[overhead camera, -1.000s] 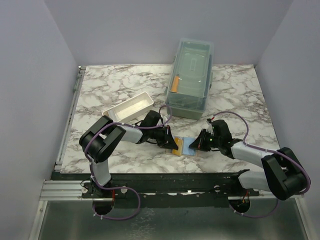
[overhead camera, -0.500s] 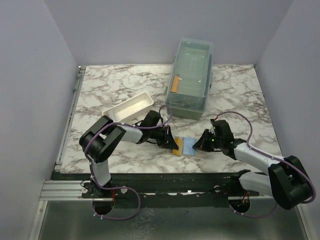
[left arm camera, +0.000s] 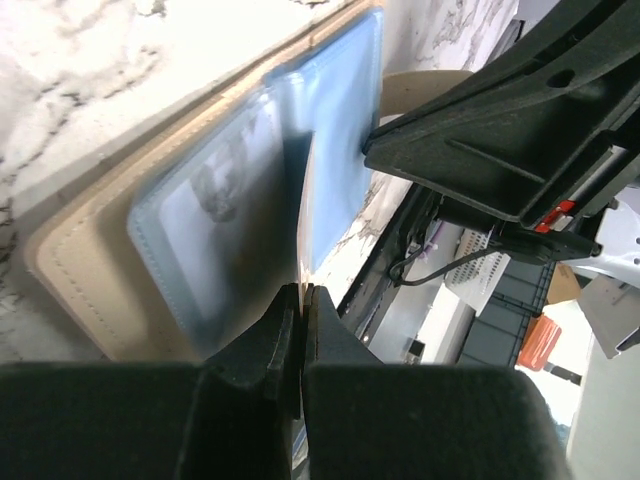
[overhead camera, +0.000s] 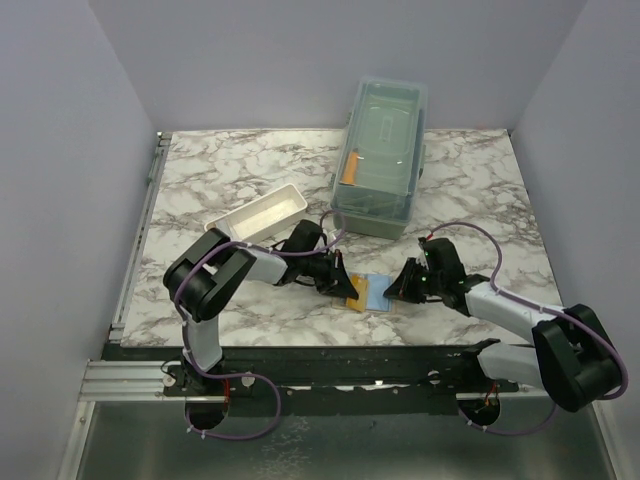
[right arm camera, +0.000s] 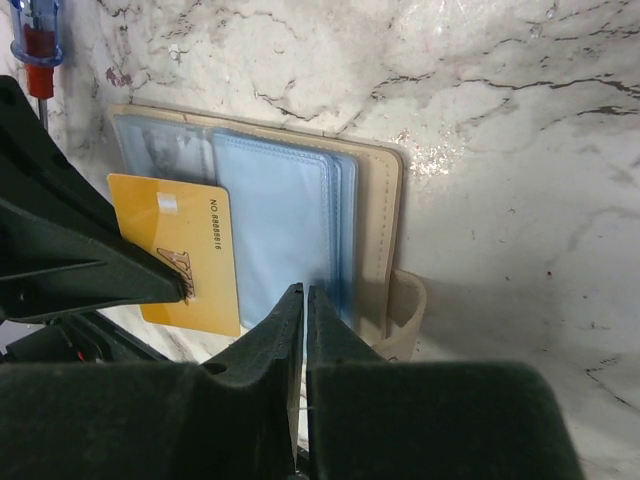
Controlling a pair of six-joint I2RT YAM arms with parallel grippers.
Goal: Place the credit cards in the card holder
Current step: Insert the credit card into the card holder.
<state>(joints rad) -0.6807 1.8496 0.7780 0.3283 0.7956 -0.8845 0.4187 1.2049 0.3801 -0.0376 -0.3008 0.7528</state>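
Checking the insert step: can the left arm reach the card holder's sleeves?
Likely yes: the left end effector, pinching the orange-yellow card, hangs right over the open card holder, nothing between; the right end effector is at its opposite side.

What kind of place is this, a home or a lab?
Probably a robot lab cell: plain walls box in a marble-pattern table, with the left arm and right arm mounted at its near edge.

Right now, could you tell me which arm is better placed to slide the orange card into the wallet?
Left. The left fingers pinch the orange card, holding it over the open wallet and its blue sleeves. The right fingers rest at the sleeves' edge and hold no card.
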